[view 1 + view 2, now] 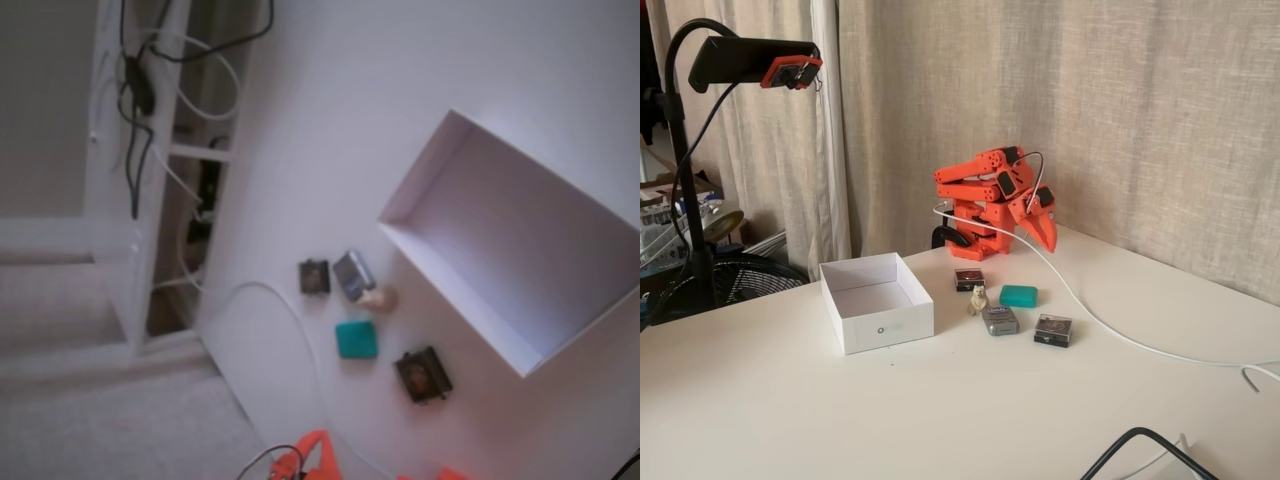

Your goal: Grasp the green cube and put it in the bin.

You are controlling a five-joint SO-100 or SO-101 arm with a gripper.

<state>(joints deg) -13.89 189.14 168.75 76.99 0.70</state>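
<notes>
The green cube (1018,296), a small teal block with rounded corners, lies on the white table among other small things; it also shows in the tilted fixed view from above (356,340). The bin (890,325), a white shallow box with nothing in it, stands to the cube's left in the side fixed view and to its upper right from above (520,240). The orange arm is folded at the table's back. Its gripper (1047,232) points down, shut and holding nothing, behind and above the cube. From above only orange arm parts (312,452) reach in at the bottom edge.
Two dark square blocks (969,279) (1053,329), a grey-blue block (1000,319) and a small beige figure (979,299) lie around the cube. A white cable (1110,325) crosses the table on the right, a black cable (1140,445) lies in front. A camera stand (750,60) rises at the left.
</notes>
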